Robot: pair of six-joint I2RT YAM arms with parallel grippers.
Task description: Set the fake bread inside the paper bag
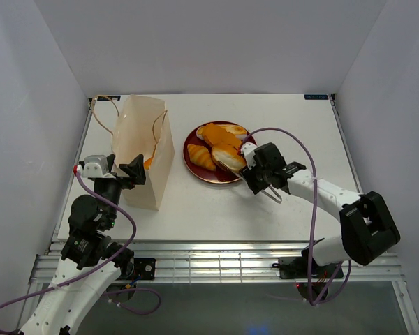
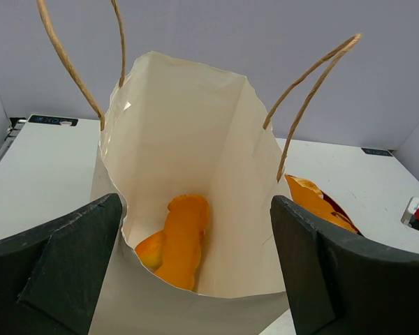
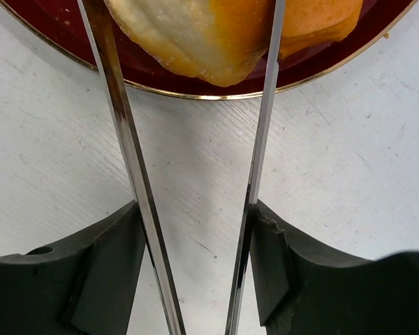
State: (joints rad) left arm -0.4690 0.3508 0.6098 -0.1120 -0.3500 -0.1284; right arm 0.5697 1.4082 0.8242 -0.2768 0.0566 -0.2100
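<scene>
The paper bag (image 1: 143, 150) stands open at the left, cord handles up. Two orange pieces of fake bread (image 2: 181, 237) lie inside it. My left gripper (image 1: 126, 171) is open, its fingers (image 2: 70, 265) either side of the bag's near wall (image 2: 188, 125). Several more pastries (image 1: 220, 136) lie on a dark red plate (image 1: 195, 171). My right gripper (image 1: 255, 174) is shut on thin metal tongs (image 3: 122, 139), whose two arms stand either side of a pale-and-orange pastry (image 3: 202, 35) at the plate's near edge (image 3: 56, 42).
The white table (image 1: 300, 132) is walled in by white panels on the left, right and back. The plate with its pastries (image 2: 314, 202) sits just to the right of the bag. The right arm's purple cable (image 1: 293, 139) arches over the table.
</scene>
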